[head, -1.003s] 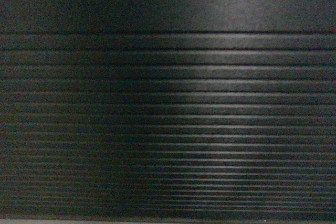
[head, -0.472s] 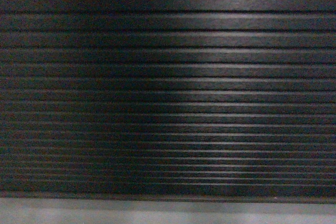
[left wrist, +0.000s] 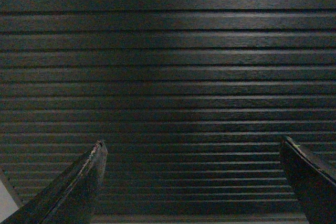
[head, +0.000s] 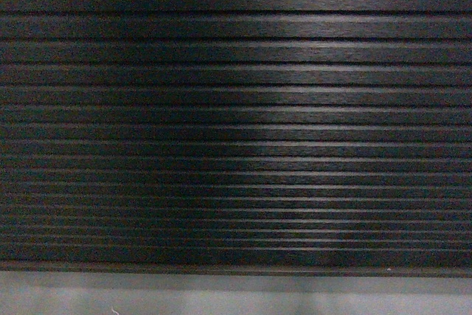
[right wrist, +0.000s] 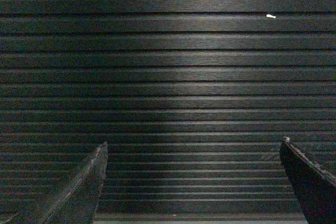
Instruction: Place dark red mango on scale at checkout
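The checkout (head: 236, 123) overruns every view's edges; its counter top is unseen.

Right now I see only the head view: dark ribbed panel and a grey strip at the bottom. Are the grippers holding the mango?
Observer: No. In the left wrist view the left gripper is open, with only the checkout's ribbed front between its fingers.
Operator: And the right one?
Observer: The right gripper is open too, nothing between its fingers.
Operator: Is the mango or the scale visible in any wrist view?
Observer: Neither. Both wrist cameras show only the ribbed front.
Operator: Any mark on the panel?
Observer: Yes, a small white speck at the upper right of the right wrist view.
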{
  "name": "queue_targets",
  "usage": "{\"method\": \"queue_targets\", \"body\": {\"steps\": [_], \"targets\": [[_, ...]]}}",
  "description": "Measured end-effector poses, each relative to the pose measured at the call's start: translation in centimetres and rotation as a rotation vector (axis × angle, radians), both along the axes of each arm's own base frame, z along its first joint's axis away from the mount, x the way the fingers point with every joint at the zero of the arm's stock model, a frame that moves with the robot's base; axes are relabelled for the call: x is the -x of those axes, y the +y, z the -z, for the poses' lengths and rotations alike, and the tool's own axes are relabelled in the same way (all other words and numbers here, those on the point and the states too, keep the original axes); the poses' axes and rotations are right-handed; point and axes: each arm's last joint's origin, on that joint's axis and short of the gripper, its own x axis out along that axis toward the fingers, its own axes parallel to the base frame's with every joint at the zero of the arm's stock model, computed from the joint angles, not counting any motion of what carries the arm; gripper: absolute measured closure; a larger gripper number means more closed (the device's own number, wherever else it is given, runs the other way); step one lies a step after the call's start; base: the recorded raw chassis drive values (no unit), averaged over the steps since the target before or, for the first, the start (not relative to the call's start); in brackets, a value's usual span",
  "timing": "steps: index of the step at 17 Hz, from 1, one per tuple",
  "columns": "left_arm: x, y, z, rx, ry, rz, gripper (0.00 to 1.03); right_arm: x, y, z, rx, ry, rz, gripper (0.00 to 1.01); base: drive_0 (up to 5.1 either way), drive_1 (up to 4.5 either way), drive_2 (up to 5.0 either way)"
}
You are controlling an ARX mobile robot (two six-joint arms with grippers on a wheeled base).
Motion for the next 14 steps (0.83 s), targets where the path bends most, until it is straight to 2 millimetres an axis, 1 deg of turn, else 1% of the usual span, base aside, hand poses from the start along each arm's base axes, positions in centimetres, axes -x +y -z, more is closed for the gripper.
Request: {"method": "queue_targets", "body": {"steps": [14], "targets": [[0.0, 0.0, 0.0, 0.0, 0.0, 0.0, 0.05, 0.0, 0.0, 0.0, 0.0, 0.0, 0.0, 0.03, 0.0, 0.0, 0.0]]}}
